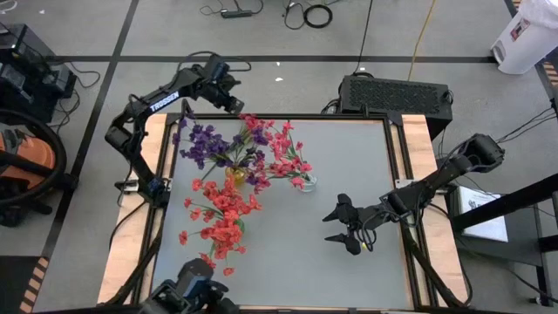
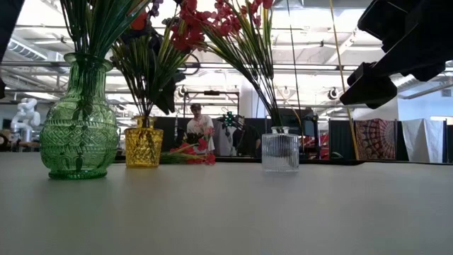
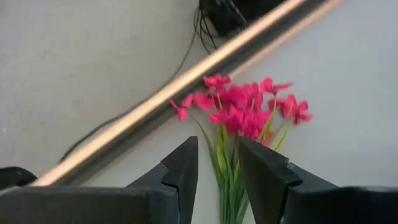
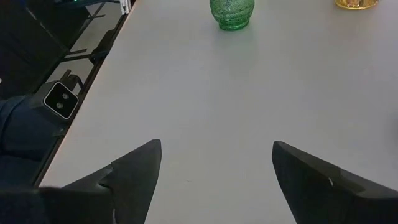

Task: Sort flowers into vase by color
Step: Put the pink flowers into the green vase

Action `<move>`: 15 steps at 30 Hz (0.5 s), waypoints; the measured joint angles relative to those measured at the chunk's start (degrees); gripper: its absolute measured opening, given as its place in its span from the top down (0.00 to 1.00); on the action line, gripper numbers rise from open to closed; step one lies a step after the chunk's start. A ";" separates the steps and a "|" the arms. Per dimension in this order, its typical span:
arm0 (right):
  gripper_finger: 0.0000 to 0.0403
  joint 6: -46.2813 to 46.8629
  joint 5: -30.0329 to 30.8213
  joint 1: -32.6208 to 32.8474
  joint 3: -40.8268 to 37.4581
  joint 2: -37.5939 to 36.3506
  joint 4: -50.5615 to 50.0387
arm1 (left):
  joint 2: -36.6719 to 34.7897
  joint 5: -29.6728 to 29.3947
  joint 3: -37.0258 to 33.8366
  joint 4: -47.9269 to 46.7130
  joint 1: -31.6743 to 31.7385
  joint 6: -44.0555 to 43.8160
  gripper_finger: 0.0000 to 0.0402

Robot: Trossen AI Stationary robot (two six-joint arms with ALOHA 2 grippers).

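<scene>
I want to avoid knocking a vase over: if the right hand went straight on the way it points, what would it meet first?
Probably bare table; the green vase stands far beyond the open right hand.

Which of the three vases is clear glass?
The clear vase, rightmost in the low view; the others are a green vase and a yellow vase.

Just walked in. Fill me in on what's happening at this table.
A two-armed robot is sorting artificial flowers into vases. The left gripper, raised near the table's far left corner, has a pink-red sprig's green stems between its still-open jaws. The right gripper hovers open and empty above the bare right side of the table. Three vases already hold flowers: a green glass one, a small amber one and a clear ribbed one.
</scene>
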 joint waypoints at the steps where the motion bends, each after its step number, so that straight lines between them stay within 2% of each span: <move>1: 0.26 -0.19 0.00 0.00 0.00 0.00 0.00 | 0.58 0.03 0.00 -0.25 -0.25 -0.01 0.70; 7: 0.26 -1.07 -0.01 0.00 0.00 0.00 0.00 | 3.57 -0.02 0.00 -0.82 -2.21 -0.26 0.70; 15: 0.26 -1.54 -0.12 0.00 0.00 0.00 -0.03 | 7.88 -0.41 0.00 -7.74 -4.82 -0.20 0.70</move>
